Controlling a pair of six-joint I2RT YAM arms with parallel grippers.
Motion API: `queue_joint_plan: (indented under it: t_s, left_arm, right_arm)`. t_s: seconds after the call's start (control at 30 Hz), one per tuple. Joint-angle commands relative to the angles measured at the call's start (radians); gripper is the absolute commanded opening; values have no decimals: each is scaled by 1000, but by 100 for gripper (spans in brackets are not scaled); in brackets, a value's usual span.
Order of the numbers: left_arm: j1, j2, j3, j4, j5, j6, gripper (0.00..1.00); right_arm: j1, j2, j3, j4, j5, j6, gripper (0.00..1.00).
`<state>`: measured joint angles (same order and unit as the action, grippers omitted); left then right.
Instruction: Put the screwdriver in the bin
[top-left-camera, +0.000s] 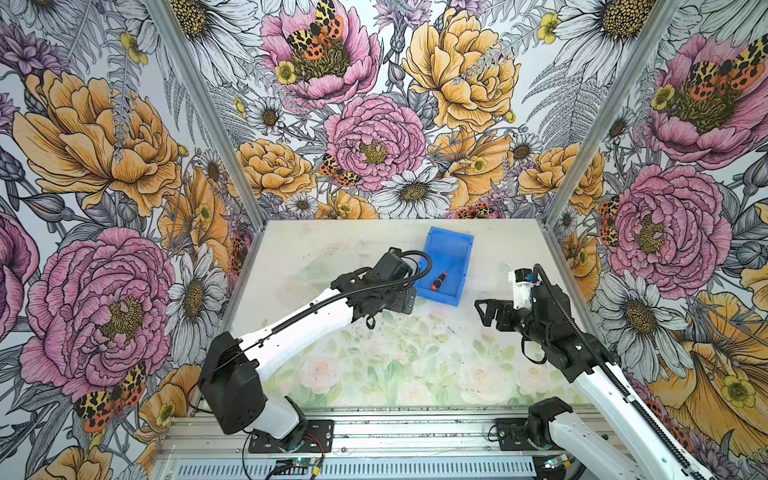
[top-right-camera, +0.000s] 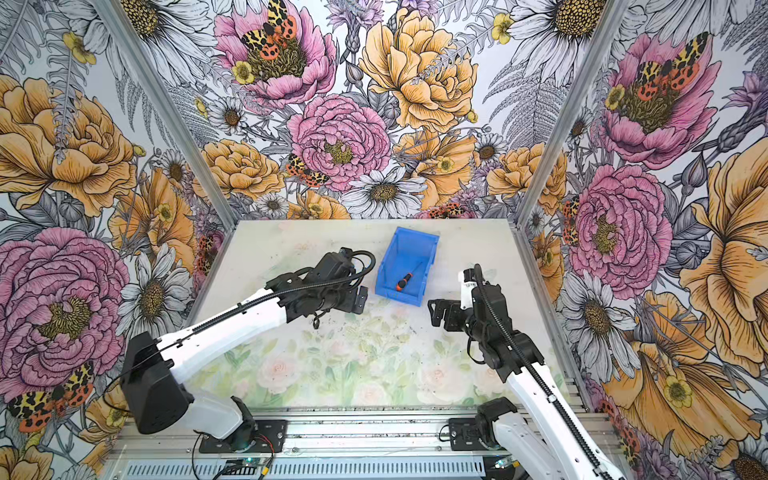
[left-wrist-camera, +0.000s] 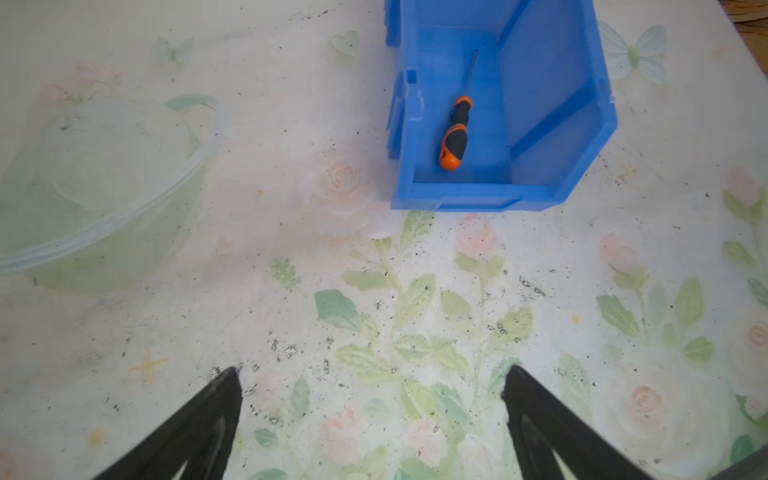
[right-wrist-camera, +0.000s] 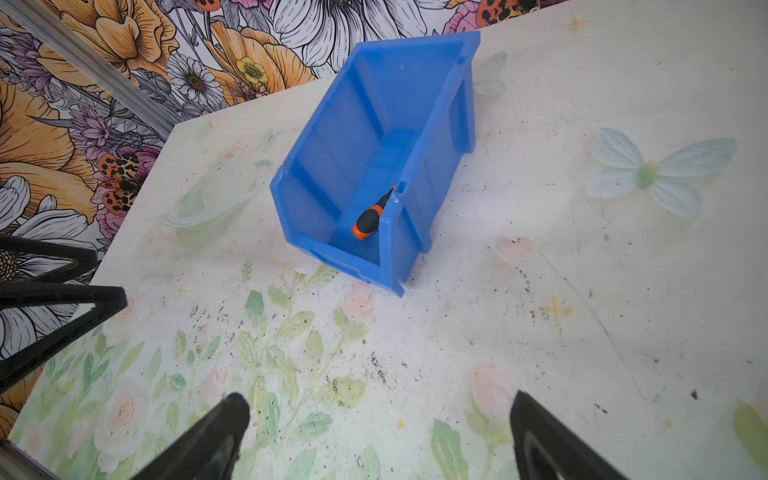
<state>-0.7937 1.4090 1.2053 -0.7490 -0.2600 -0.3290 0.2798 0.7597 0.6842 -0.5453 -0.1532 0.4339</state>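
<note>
I judge the job done: the screwdriver (left-wrist-camera: 455, 133) lies flat on the floor of the bin (left-wrist-camera: 552, 83), lengthwise, with its handle toward the low front lip and its thin shaft pointing at the tall back wall; both top views agree (top-left-camera: 439, 281). My left gripper (left-wrist-camera: 372, 371) is spread wide and empty, out in front of the bin's lip and clear of it. The right gripper (right-wrist-camera: 378, 398) is likewise released and holding nothing, off the bin's other front corner. If I had to take the screwdriver again, I would expect a light, stiff tool. The rubbery orange-and-black handle should grip well at its thick middle, while the bare metal shaft looks slippery and too thin to pinch reliably. Being round, it may roll against a side wall if nudged. The side and back walls stand high around it, so the easiest way in is from above or over the lip. In front of the bin the tabletop (left-wrist-camera: 291, 208) is bare, which gives both arms room to draw back without catching the rim.
</note>
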Motion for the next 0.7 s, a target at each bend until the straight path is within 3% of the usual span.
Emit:
queue_joint_plan:
  t_s: [0.0,0.1,0.23,0.37,0.5,0.57,0.67]
  left_arm:
    - [9,-141,-97,51,-87,58,99]
    - [39,-270,-190,87,-152,94,99]
    - [169,-462,-353,160,-200,101,99]
    - [298,-703,-557,284,-157,184,99]
    - [388,-924,-754,410,-166,259,99]
    - [421,-988,-812,427,-244,202,99]
    - [467,-1017,-879,494,-220,214,99]
  right_arm:
    - [-7,-45,-27,-18,41,6,100]
    - [-7,-88,-49,-35,130,16,99]
    - [-9,-138,-95,-35,268,32,100]
    - [-10,-203,-151,-30,400,56,100]
    - [-10,-310,-234,14,605,146,100]
    - [-10,-371,-299,93,624,90,99]
    - [-10,-453,-370,214,624,-65,100]
